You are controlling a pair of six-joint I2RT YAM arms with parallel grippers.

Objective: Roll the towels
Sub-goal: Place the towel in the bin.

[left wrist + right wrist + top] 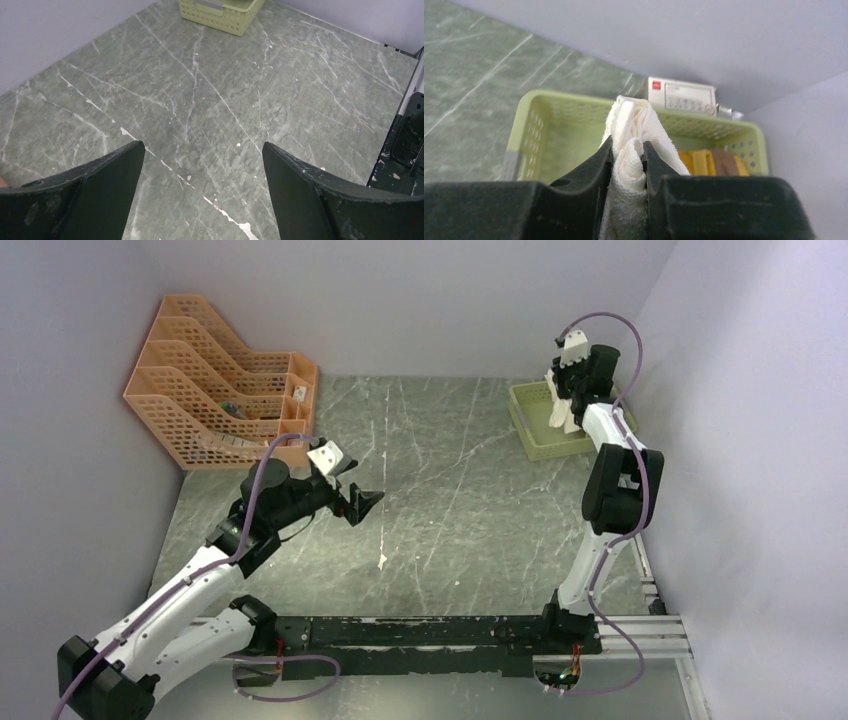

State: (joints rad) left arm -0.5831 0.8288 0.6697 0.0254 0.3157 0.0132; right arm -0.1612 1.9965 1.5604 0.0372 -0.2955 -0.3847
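**Cream towel pinched above the basket at the tabletop's far right corner**

The right gripper (628,150) is closed tight on a bunched fold of the cream towel (634,120). The cloth's length runs downward from the gripper toward the green basket (554,100) just below. The yellow towel (701,161) lies inside that basket against its right wall. Both towels are at the right arm's end, while the left gripper (358,505) hovers spread wide and empty over the left middle of the tabletop (450,490), well apart from them. I'd judge the next step is to spread the towel out. The bare grey marbled surface stretches toward the near-left, with walls close behind and to the right.
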